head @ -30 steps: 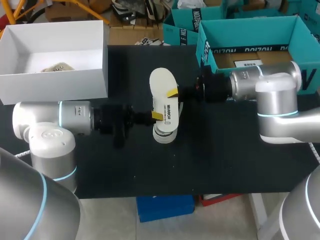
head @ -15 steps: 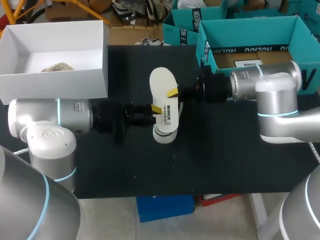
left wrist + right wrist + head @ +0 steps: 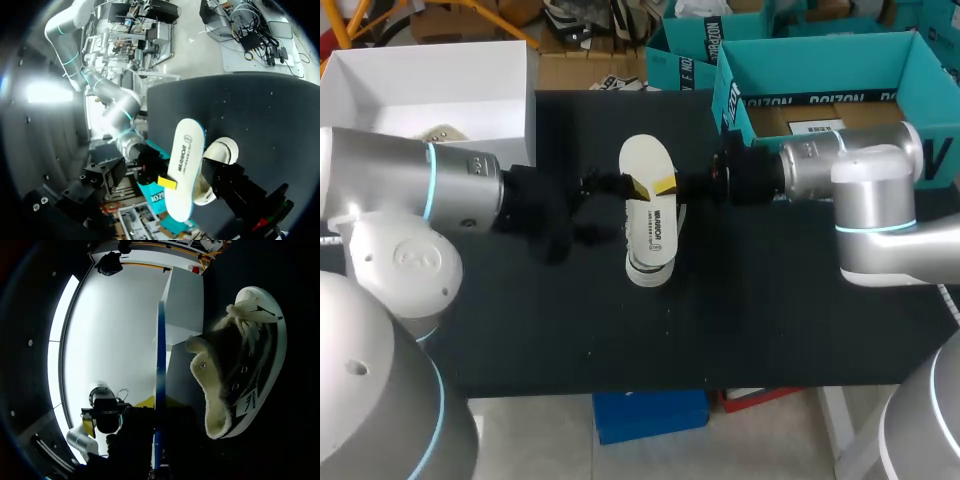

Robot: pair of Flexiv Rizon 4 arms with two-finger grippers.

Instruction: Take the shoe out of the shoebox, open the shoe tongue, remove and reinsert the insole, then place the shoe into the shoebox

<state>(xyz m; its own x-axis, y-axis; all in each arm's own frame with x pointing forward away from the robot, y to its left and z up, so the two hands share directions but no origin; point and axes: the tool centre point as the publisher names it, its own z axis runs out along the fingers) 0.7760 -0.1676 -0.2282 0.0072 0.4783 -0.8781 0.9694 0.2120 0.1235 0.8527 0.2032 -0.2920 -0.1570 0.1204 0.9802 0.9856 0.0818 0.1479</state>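
Over the middle of the worktop (image 3: pixel 770 320), your right hand (image 3: pixel 667 185) is pinching the insole (image 3: pixel 645 160) by its edge, holding it just above the shoe (image 3: pixel 648 270), both running lengthwise away from you. Your left hand (image 3: pixel 636 188) is sitting at the opposite edge, equally near; it is open and holding nothing.

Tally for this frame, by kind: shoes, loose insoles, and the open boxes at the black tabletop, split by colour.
shoe: 1
insole: 1
white box: 1
teal box overlapping the tabletop: 1
Total: 4
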